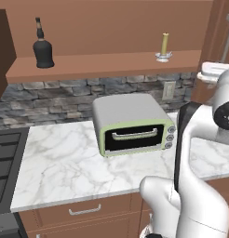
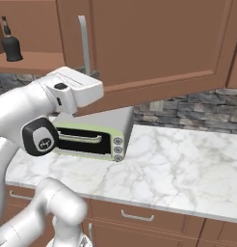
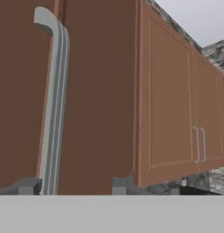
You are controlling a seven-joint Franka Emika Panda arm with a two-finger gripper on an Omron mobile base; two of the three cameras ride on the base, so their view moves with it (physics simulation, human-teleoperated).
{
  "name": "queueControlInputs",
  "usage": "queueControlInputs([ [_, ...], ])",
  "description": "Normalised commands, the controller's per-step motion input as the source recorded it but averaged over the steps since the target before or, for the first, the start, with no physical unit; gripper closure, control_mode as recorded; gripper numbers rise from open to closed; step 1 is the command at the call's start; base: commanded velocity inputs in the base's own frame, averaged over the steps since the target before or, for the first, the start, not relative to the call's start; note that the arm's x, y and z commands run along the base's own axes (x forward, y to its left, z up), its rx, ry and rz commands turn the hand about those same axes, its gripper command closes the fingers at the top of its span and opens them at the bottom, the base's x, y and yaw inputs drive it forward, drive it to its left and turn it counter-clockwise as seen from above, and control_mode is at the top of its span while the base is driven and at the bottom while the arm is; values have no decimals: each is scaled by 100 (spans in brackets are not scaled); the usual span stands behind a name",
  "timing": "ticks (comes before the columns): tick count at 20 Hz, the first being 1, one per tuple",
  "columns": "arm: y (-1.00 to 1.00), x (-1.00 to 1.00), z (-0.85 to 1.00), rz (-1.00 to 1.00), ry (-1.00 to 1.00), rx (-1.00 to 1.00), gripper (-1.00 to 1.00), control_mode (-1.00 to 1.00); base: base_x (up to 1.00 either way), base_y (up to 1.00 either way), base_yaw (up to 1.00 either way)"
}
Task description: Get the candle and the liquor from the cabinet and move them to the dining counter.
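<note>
The cabinet stands open, and its wooden shelf point(image 1: 102, 62) carries both things. The black liquor bottle point(image 1: 43, 49) point(image 2: 11, 43) is upright at the shelf's left end. The pale-yellow candle point(image 1: 164, 46) stands on its silvery dish near the right end. The swung-out cabinet door point(image 2: 154, 43) has a vertical silver bar handle point(image 2: 83, 43) point(image 3: 52, 104). My gripper point(image 3: 76, 185) is at the foot of that handle, open. The bar runs up between the fingertips, close to the left one point(image 3: 29, 185), with a gap to the right one. The dining counter is out of view.
A green-fronted toaster oven point(image 1: 132, 123) point(image 2: 96, 132) sits on the marble worktop point(image 1: 65, 162) under the shelf. A black stove point(image 1: 4, 158) lies at the left. Drawers point(image 2: 137, 215) run below. Closed cabinet doors point(image 3: 177, 100) continue to the right.
</note>
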Motion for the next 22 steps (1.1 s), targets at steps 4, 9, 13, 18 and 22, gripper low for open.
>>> queueControlInputs([
  [4,-67,-89,0,-12,6,0,100,-100,0,0,0],
  [9,-68,-82,0,-11,4,0,100,-100,0,0,0],
  [13,-67,-69,0,-7,3,0,100,-100,0,0,0],
  [18,17,-48,0,-3,1,0,100,-100,0,0,0],
  [22,95,-8,0,-9,0,0,100,-100,0,0,0],
])
